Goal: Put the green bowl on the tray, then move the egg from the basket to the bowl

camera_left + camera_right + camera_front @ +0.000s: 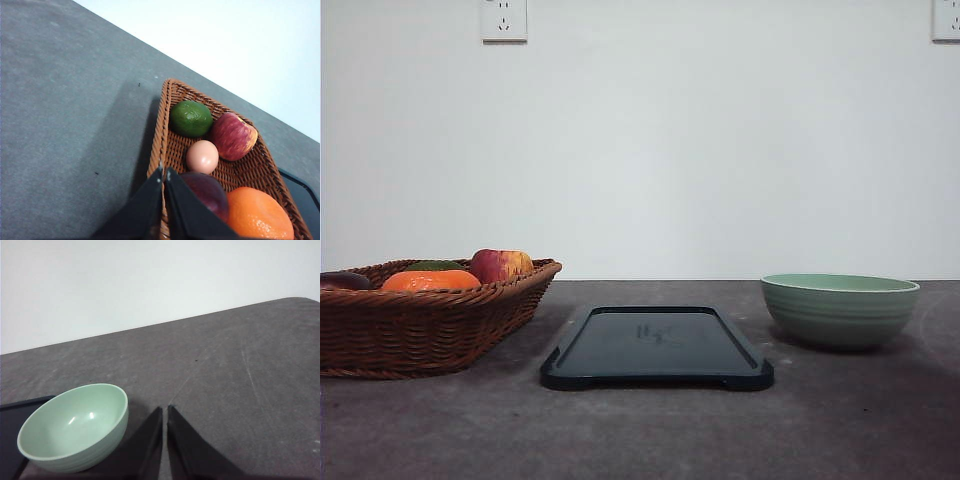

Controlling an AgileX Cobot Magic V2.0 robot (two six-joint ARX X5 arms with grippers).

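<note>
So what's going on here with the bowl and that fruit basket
Nothing is being handled yet. The green bowl sits empty on the table, right of the tray, which is bare. The egg lies in the basket among fruit. The left gripper is in front of the basket, the right gripper beside the bowl, both shut.

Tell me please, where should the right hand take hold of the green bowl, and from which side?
Probably at the rim. The green bowl stands upright and empty on the table, right of the tray, and its curved wall looks too wide to span. Come from above on the bowl's right, the right hand's side: one finger inside, one outside.
</note>
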